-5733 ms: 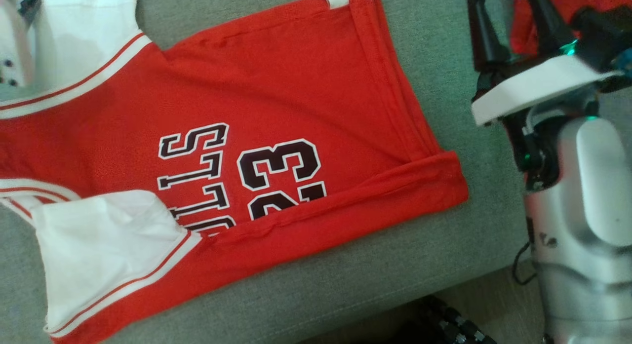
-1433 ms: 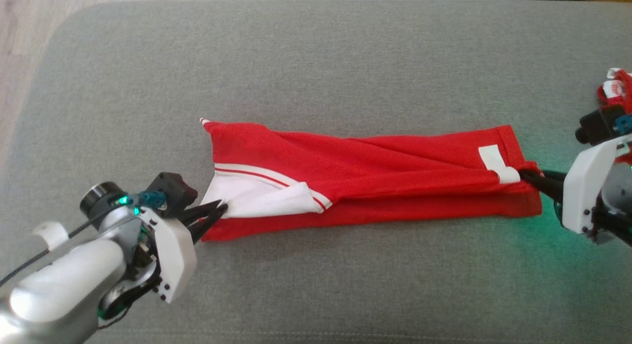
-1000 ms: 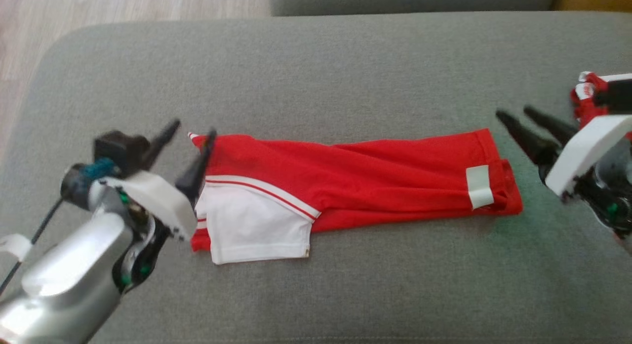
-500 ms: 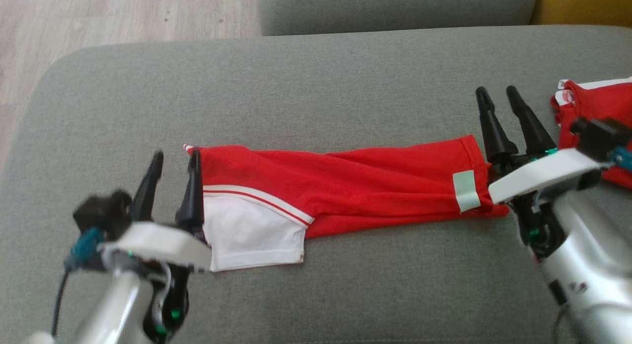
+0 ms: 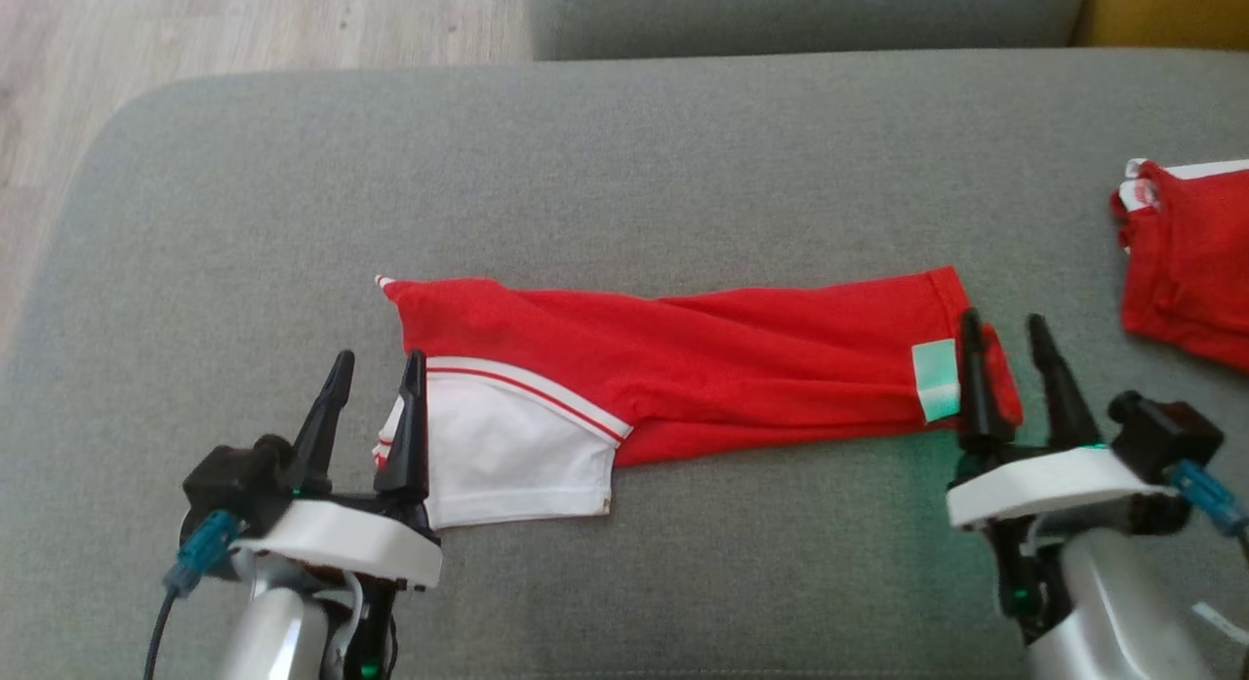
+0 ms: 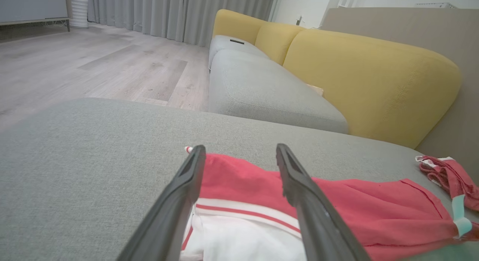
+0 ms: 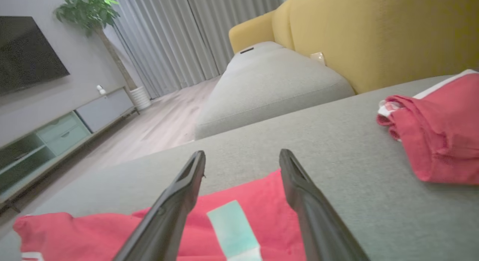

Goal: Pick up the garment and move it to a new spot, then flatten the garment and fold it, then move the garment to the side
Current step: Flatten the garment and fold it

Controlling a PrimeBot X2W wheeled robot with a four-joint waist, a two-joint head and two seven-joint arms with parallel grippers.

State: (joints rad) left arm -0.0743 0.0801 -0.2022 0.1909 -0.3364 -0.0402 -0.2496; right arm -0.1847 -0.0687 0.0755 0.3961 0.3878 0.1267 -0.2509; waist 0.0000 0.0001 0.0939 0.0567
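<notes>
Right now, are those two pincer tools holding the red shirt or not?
Left tool: open, holding nothing, by the white end of the red garment.
Right tool: open, holding nothing, by the garment's tagged end.

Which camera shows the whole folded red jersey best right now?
Head view: the folded red jersey lies end to end on the grey cushion, both ends visible. The left wrist view shows it foreshortened, its white-trimmed end cropped; the right wrist view cuts it off along the bottom.
</notes>
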